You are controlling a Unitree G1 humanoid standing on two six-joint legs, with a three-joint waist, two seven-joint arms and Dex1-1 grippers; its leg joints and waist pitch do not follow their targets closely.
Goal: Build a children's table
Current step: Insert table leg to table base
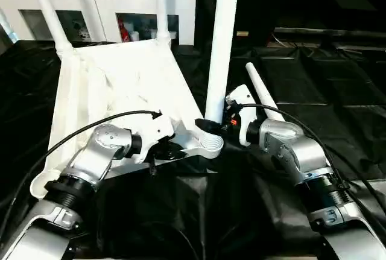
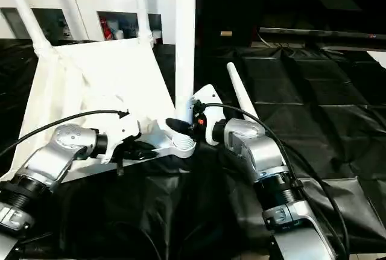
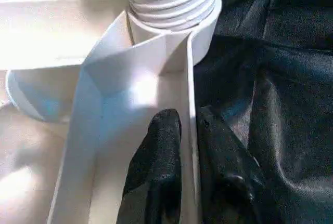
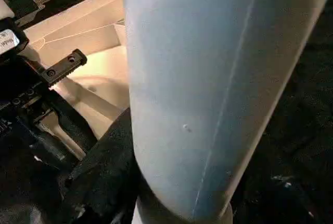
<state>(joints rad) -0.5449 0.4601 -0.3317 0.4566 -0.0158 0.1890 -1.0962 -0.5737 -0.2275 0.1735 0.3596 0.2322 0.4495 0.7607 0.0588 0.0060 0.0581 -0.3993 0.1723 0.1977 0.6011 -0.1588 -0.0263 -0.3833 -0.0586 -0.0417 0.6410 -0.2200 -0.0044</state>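
Observation:
The white tabletop (image 1: pixel 120 79) lies underside up and tilted on the black cloth. Two white legs (image 1: pixel 48 6) (image 1: pixel 160 6) stand in its far corners. A third leg (image 1: pixel 220 49) stands upright in the near right corner socket (image 1: pixel 211 142), its threaded end (image 3: pixel 171 0) partly showing above the socket. My right gripper (image 1: pixel 208 126) is shut on this leg just above the socket. My left gripper (image 3: pixel 188 117) is shut on the tabletop's rim beside that socket, one finger (image 3: pixel 156 167) on each side of the wall. The fourth leg (image 1: pixel 262 94) lies loose on the cloth behind my right wrist.
A white glass-door cabinet (image 1: pixel 90 6) stands behind the tabletop. Black plastic sheeting (image 1: pixel 313 79) covers the floor all around, with open room to the right. Black cables (image 1: pixel 78 127) run along both forearms.

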